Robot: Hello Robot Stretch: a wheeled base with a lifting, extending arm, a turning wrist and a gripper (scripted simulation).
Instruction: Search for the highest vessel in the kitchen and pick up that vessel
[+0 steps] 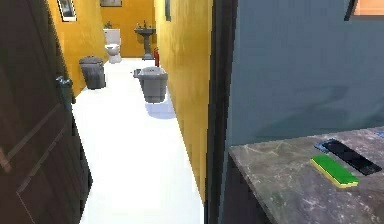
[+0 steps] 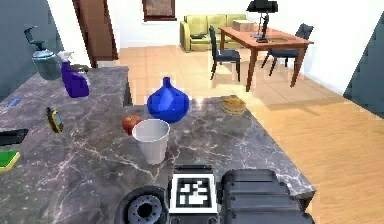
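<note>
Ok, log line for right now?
stage: search | counter: vase, cup, apple, bottle | gripper: near edge, load cannot tell | next: likely vase, seems taller than cup
</note>
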